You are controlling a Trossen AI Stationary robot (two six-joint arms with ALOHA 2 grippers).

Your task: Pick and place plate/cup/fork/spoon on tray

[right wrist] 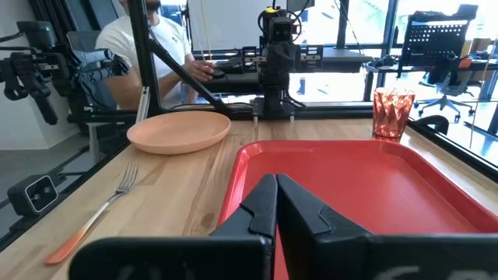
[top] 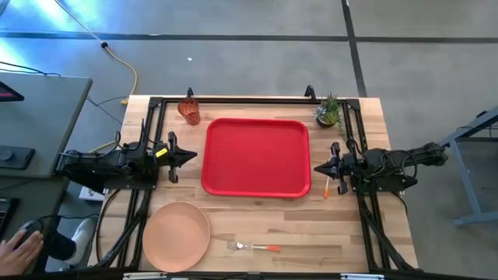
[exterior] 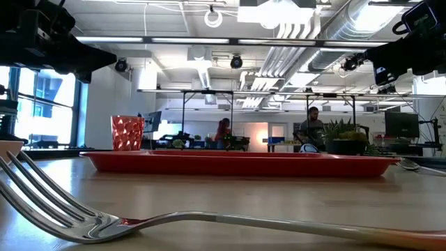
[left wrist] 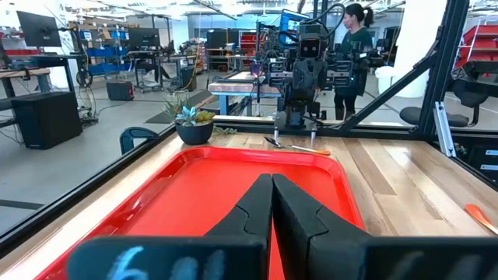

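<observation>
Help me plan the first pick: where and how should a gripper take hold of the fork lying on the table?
Probably grip the fork from straight above, at mid-handle, fingers closing across its width. It lies flat on the bare wood, tines toward the plate, orange end away, with clear space on both sides. The handle is thin and low, so the fingers must come right down to the wood.

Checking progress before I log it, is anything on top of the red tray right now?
Nothing: the tray is bare across its whole surface. The plate, cup, fork and spoon sit on the table.
</observation>
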